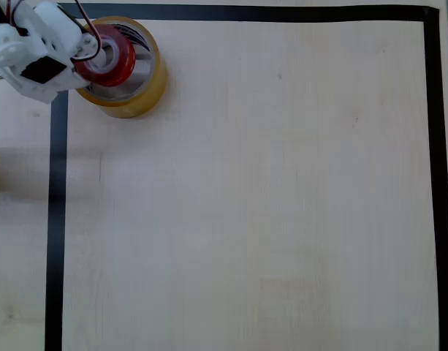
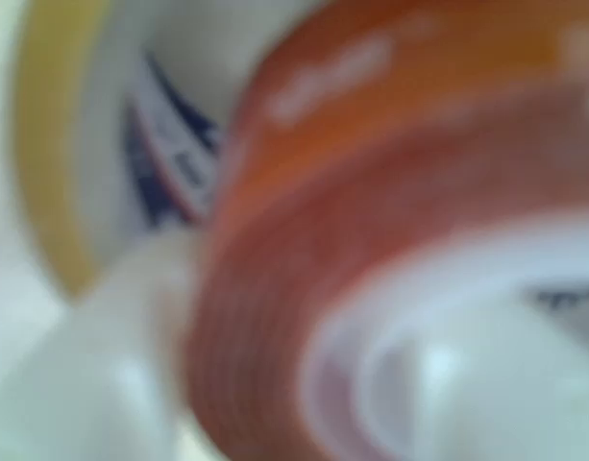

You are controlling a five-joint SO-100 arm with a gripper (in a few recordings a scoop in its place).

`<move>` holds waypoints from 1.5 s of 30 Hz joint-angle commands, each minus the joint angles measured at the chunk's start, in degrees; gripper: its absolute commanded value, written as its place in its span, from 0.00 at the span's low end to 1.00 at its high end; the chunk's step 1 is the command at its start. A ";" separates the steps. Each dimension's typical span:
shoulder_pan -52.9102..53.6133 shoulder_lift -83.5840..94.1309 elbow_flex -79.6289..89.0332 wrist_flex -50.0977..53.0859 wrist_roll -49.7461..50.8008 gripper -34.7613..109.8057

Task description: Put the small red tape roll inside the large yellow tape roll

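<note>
the claw (image 1: pixel 92 50) is gripping the red tape roll (image 1: pixel 105 55), hanging it over the yellow tape roll's (image 1: pixel 136 91) opening at the counter's (image 1: pixel 267 190) top-left corner. released off-centre, it is risking catching the rim and tipping out.

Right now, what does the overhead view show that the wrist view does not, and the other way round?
The overhead view alone gives the layout: the white hand at the top left corner of the wooden table, over the black tape border, reaching above the large yellow tape roll. The wrist view alone gives a blurred close-up of blue lettering on the yellow roll's inner core. Both show the small red tape roll with its white core, held by the hand over the yellow roll's opening.
</note>
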State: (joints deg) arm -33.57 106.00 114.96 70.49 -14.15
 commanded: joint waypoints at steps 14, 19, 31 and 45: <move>12.48 16.96 1.23 -4.66 2.64 0.39; 20.92 41.31 15.64 -11.07 6.94 0.39; 32.08 85.08 50.45 -9.84 9.40 0.41; 35.77 84.99 58.01 -2.11 11.07 0.24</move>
State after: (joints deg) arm 0.62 190.37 174.20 66.62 -2.81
